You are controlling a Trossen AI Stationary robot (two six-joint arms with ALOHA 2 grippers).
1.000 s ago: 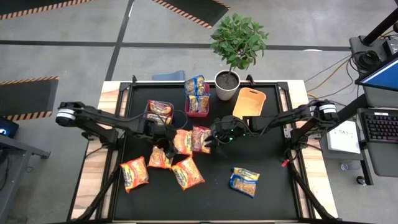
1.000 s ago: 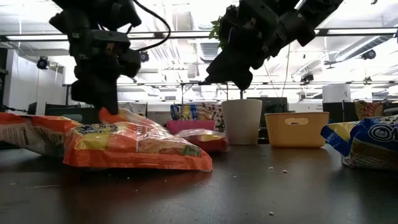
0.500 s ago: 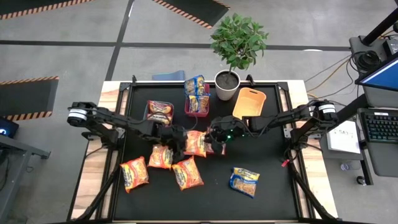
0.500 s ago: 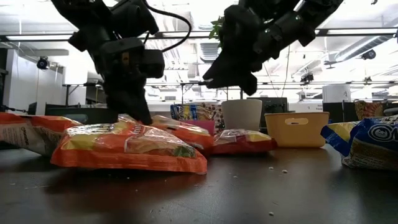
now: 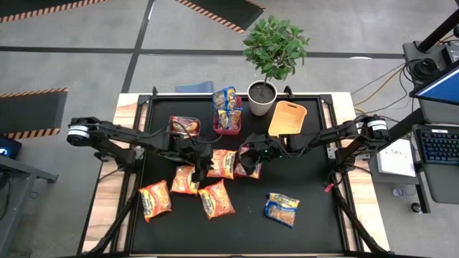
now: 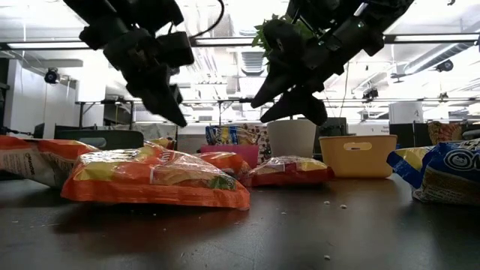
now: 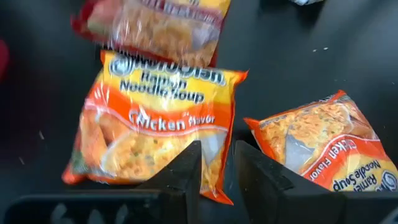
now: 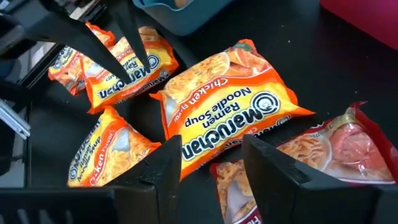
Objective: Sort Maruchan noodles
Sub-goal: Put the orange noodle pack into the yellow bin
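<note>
Several Maruchan packets lie flat on the black table. An orange packet [image 5: 224,163] and a red one [image 6: 289,171] lie at the middle. My left gripper [image 5: 201,166] hangs above the orange packet's left end [image 7: 158,124], its fingers a narrow gap apart and empty. My right gripper [image 5: 247,163] is open above the red packet [image 8: 336,149] and clear of it in the low view [image 6: 289,109]. Three more orange packets [image 5: 185,179] [image 5: 215,199] [image 5: 155,201] lie nearer, and a blue one [image 5: 282,209] lies at the near right.
A teal bin [image 5: 172,120] with a red packet, a red bin [image 5: 228,130] with blue packets and an orange bin [image 5: 287,118] stand along the far side. A potted plant [image 5: 262,97] stands between the red and orange bins. Bare table lies at the near right.
My left gripper has gone toward the table's right and then up, off the orange packets. The orange and red packets at the middle have slid toward the right. My right gripper has opened above the red packet.
</note>
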